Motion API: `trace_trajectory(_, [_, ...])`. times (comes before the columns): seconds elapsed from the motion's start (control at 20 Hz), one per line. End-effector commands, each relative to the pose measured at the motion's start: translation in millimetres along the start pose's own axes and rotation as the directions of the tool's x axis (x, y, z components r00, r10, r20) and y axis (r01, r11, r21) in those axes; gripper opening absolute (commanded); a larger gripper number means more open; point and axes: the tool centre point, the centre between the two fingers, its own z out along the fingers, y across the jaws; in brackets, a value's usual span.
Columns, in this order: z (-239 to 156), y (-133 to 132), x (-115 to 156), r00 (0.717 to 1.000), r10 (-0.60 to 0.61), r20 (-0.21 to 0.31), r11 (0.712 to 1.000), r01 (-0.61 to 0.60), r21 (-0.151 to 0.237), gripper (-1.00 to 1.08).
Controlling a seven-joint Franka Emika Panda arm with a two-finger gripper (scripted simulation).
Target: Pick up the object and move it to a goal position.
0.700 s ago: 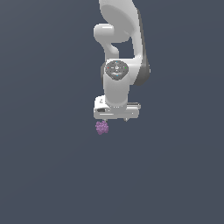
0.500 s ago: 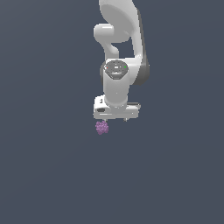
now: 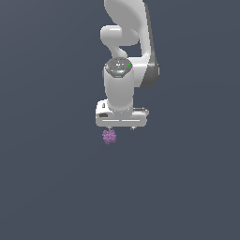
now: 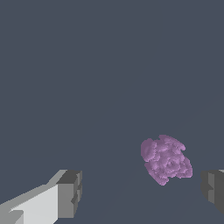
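The end effector [image 4: 140,192] is wide open and holds nothing. In the wrist view I see its two dark fingertips [image 4: 70,192] low in the frame, one at the lower left and one at the lower right edge, with a big gap between them. Nothing touches them.

The object [image 4: 166,158] is a small bumpy purple cluster, like a tiny bunch of grapes. It sits in that gap, at the lower right of the frame, much nearer the right fingertip than the left one. It does not touch either.

In the exterior view the white end effector [image 3: 121,127] hangs in the middle of the frame, and the object [image 3: 109,137] lies just under its left end, on the plain dark surface [image 3: 47,187].

I think the step now is to get set for the grab. To do it well, the arm should slide sideways so the cluster sits in the middle of the gap, then go straight down and close slowly. The cluster is small and lumpy, so an off-centre squeeze could push it away.
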Motion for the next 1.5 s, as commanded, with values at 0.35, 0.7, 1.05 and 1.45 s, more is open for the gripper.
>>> trace_trajectory(0.35, [13.5,12.4,-4.4,0.998,-0.055,-0.002,0.998,0.055,-0.008,1.00])
trace_trajectory(0.7, [37.5,35.6,-14.1,0.987,-0.161,-0.005,0.987,0.161,-0.022,1.00])
trace_trajectory(1.05, [60.6,57.4,-26.1,0.963,-0.268,-0.005,0.963,0.267,-0.035,1.00])
trace_trajectory(1.45, [71.9,67.8,-33.0,0.947,-0.321,-0.004,0.946,0.321,-0.040,1.00])
